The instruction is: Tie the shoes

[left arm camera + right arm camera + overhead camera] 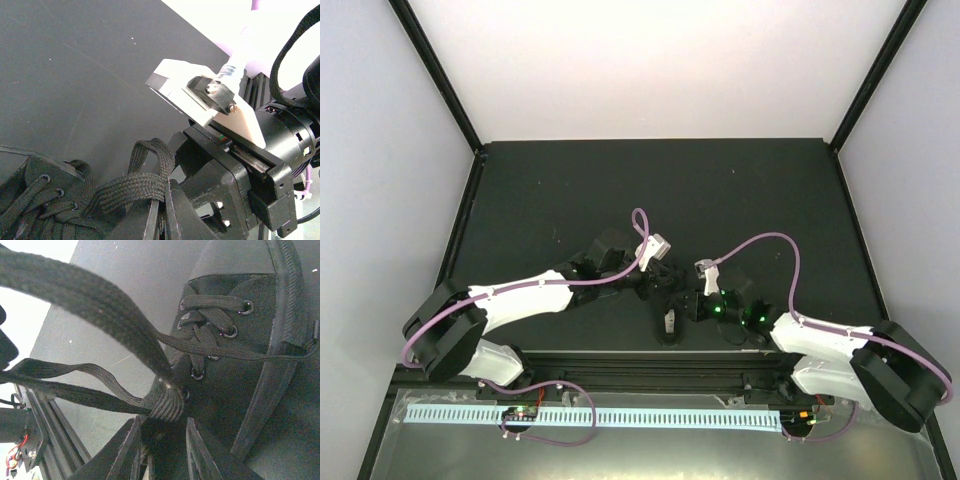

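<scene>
Black shoe (667, 318) lying on bench (570, 190) near front edge, between both arms. Left hand (161, 212) clamping lace loop (132, 186), fingers fully closed on it. Right hand (162, 437) sitting narrow, fingers partly apart, lace crossing (162, 407) bunching right at its tips; cannot tell if it is gripping, possibly only closing in. Likely step: forming knot. Doing it well: left holding loop taut, right closing on lace alone, then both pulling outward, level and even, so shoe is not dragging.

Shoe (668, 318) low-centre on the table (570, 190).
Left gripper (655, 283) just above it, right gripper (695, 303) just frame-right, laces (130, 187) reaching both.
</scene>
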Robot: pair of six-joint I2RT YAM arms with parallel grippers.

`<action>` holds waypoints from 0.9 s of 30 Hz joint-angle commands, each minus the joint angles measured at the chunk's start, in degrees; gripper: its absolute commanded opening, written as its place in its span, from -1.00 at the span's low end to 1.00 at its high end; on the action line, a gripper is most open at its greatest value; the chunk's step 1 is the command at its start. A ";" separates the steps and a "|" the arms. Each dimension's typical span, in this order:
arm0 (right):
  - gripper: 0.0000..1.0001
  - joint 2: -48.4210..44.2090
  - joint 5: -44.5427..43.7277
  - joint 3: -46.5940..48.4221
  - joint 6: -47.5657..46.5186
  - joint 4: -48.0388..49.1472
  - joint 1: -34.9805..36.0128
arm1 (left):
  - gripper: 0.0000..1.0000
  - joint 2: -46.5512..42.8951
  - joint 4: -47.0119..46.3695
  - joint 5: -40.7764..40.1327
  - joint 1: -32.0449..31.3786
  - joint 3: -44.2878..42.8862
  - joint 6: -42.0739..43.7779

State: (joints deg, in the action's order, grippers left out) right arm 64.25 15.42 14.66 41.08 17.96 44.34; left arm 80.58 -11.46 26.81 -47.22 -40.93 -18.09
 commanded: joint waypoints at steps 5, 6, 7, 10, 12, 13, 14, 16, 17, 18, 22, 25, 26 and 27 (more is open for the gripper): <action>-0.72 1.87 1.31 1.01 0.13 4.43 0.21 | -0.97 -0.68 -1.54 0.35 0.37 -1.23 0.17; -0.80 1.80 1.34 0.87 0.03 4.57 0.18 | -0.97 -0.69 -1.47 0.35 0.38 -1.22 0.16; -0.86 1.62 1.24 0.75 0.06 4.52 0.14 | -0.97 -0.62 -1.49 0.32 0.33 -1.22 0.16; -0.91 0.23 0.53 0.81 0.07 2.43 0.20 | -0.97 -0.68 -1.50 0.30 0.35 -1.23 0.22; -0.91 -1.44 -0.57 0.59 0.18 0.39 0.18 | -0.97 -0.68 -1.42 0.22 0.38 -1.18 0.16; -0.91 -2.47 -1.26 0.49 0.20 -0.89 0.22 | -0.97 -0.77 -1.46 0.26 0.38 -1.16 0.19; -0.91 -3.62 -2.02 0.34 0.23 -2.44 0.18 | -0.97 -0.75 -1.52 0.21 0.33 -1.18 0.16; -0.87 -6.20 -3.51 0.02 0.15 -5.43 0.19 | -0.97 -0.77 -1.59 0.24 0.38 -1.20 0.16; -0.85 -7.30 -4.26 -0.18 0.08 -6.92 0.19 | -0.97 -0.81 -1.59 0.23 0.38 -1.25 0.16; -0.84 -8.35 -4.86 -0.28 0.06 -8.28 0.22 | -0.97 -0.78 -1.68 0.26 0.38 -1.26 0.18; -0.96 -12.37 -3.83 -1.08 -0.08 -10.44 0.22 | -0.97 -0.68 -1.55 0.22 0.38 -1.33 0.29; -0.97 -16.20 0.40 -1.09 -0.75 -9.49 0.85 | -0.97 -0.84 -1.17 0.10 0.37 -1.29 0.41; -0.97 -17.89 1.07 -0.93 -0.83 -9.06 1.47 | -0.97 -0.91 -0.96 0.08 0.37 -1.26 0.50; -0.97 -19.69 1.74 -0.68 -0.95 -8.45 2.24 | -0.97 -0.94 -0.69 0.04 0.38 -1.36 0.62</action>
State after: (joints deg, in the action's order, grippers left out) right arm 49.91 14.00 13.91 41.06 8.56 44.62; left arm 80.58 -11.40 26.81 -47.22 -40.93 -18.09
